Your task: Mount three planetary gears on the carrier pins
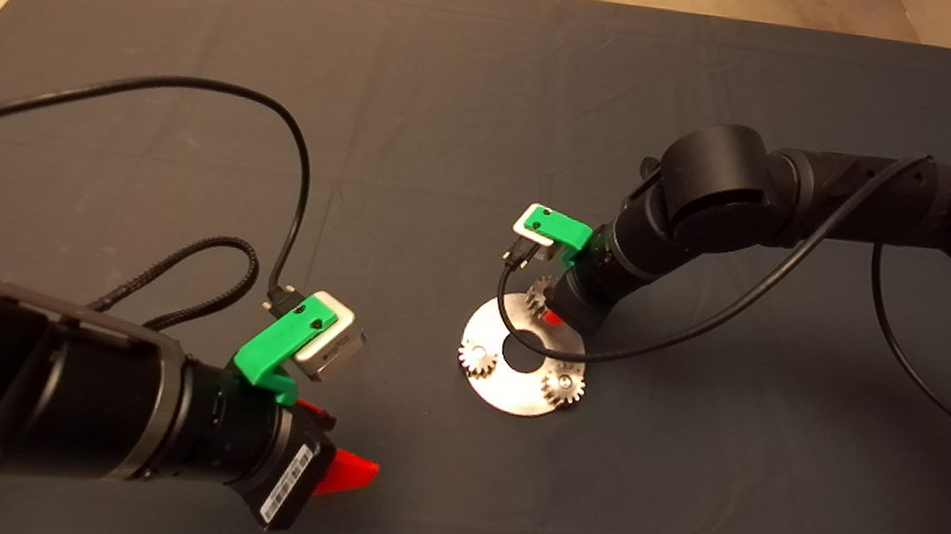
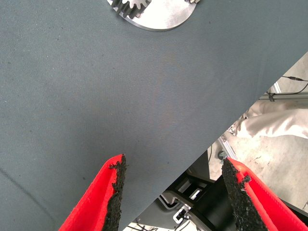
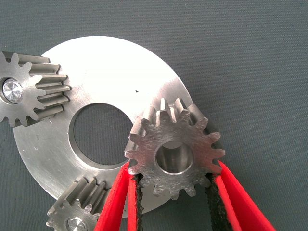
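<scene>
Right gripper (image 3: 175,192) was clamped on the third planetary gear (image 3: 174,156), held flat, bore axis pointing down at the carrier disc (image 3: 115,72). The gear hung over the disc's rim on the side away from the other two. The bore looked lined up roughly over where the last pin should stand, but that pin itself was hidden under the gear, so I couldn't tell whether it had entered the bore or how high the gear sat. Judgement: the next move turned on bore-to-pin alignment straight down.

Two gears were already seated on the disc, each with a pin end showing in its centre: first seated gear (image 3: 26,91), second seated gear (image 3: 77,214), the latter cut off at the frame edge.

From above, the right arm covered part of the held gear and most of the gripper.

Left gripper (image 2: 171,192) was partly open and empty, parked over bare mat (image 2: 96,96), well apart from the disc.
</scene>
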Tool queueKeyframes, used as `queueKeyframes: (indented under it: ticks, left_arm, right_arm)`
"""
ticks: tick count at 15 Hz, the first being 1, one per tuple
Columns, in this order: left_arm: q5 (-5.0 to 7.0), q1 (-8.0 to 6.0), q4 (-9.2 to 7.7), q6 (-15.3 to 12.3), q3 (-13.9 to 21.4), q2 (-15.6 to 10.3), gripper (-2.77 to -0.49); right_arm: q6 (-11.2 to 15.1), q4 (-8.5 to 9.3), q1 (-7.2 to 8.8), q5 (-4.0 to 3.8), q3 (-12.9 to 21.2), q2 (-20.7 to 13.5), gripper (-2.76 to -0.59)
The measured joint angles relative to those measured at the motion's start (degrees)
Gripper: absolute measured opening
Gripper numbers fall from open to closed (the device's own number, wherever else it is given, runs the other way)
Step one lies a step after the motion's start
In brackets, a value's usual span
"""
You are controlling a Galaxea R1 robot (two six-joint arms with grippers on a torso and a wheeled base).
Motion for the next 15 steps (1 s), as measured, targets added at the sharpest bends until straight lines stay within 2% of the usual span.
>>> queueKeyframes:
  ticks: [5,7,9,10,15]
  left_arm:
    - [0.0,0.0,0.0,0.0,0.0,0.0,-1.92]
    - [0.0,0.0,0.0,0.0,0.0,0.0,-1.92]
    - [0.01,0.0,0.0,0.0,0.0,0.0,-1.92]
    - [0.0,0.0,0.01,0.0,0.0,0.0,-1.92]
    - [0.0,0.0,0.02,0.0,0.0,-0.1,-1.92]
  right_arm:
    - [-0.1,0.02,-0.02,0.05,-0.2,0.0,-2.66]
    - [-0.2,0.02,-0.22,0.47,-1.3,0.5,-2.65]
    - [-0.2,-0.05,-0.85,0.0,-1.8,1.0,-2.66]
    - [-0.2,-0.02,-0.79,0.13,-2.1,1.1,-2.66]
    - [-0.2,-0.02,-0.82,-0.24,-2.2,1.3,-2.66]
